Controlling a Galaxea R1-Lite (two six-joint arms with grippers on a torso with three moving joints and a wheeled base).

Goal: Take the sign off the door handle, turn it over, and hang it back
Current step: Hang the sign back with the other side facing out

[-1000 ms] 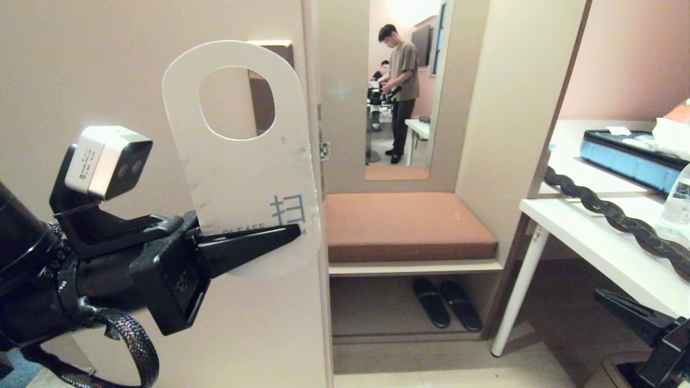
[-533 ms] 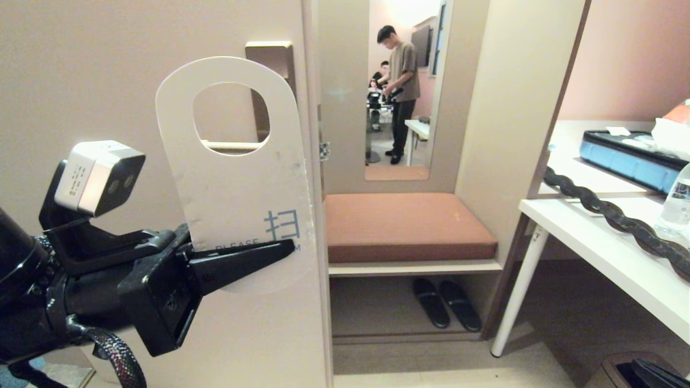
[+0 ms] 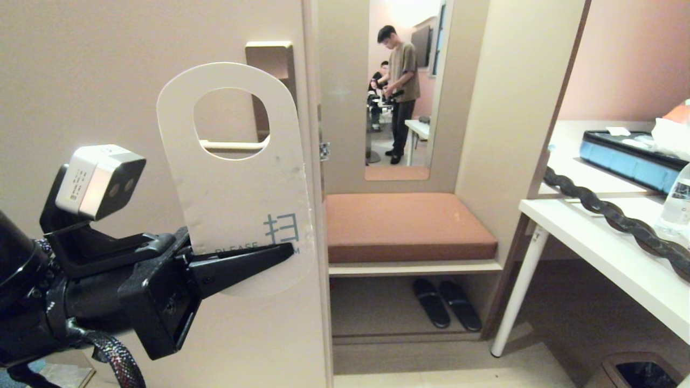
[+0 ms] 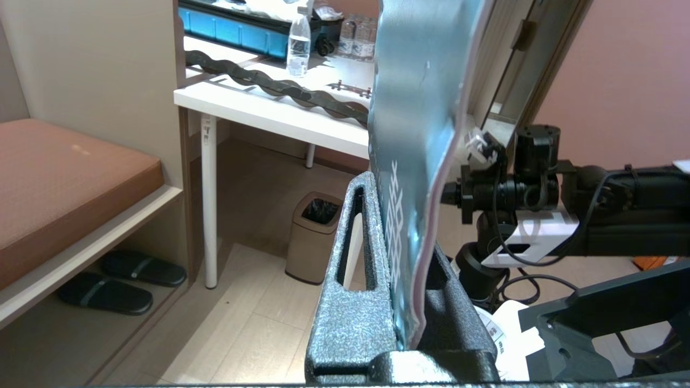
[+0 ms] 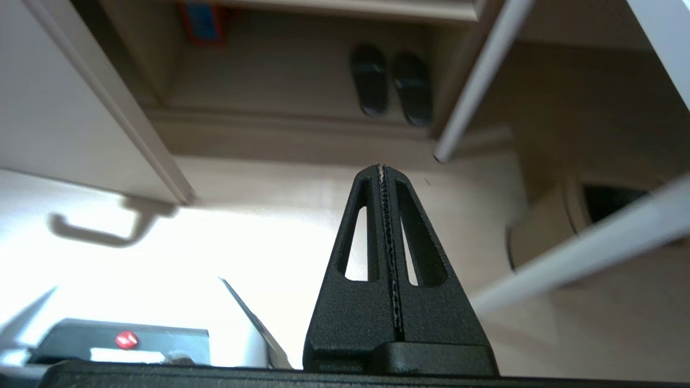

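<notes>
My left gripper (image 3: 288, 250) is shut on the lower end of the sign (image 3: 242, 188) and holds it upright in front of the door. The sign's white face with a blue character shows in the head view. Its slate blue face (image 4: 415, 108) shows in the left wrist view, pinched in the left gripper (image 4: 401, 215). Through the oval hole I see the door handle (image 3: 232, 144), a slim beige bar level with the hole's lower rim, below the brown lock plate (image 3: 272, 56). The right gripper (image 5: 383, 168) is shut and empty, pointing at the floor, outside the head view.
Right of the door edge is a bench with a brown cushion (image 3: 404, 226) and black slippers (image 3: 447, 310) beneath. A white table (image 3: 609, 258) at right carries a braided cable (image 3: 609, 210), a blue case (image 3: 630, 161) and a water bottle (image 3: 676, 207). A bin (image 3: 641, 372) stands under it. A person (image 3: 401, 91) shows in the mirror.
The left gripper has lowered the sign a little, so the handle now shows through its hole. The right arm has dropped out of the head view at lower right.
</notes>
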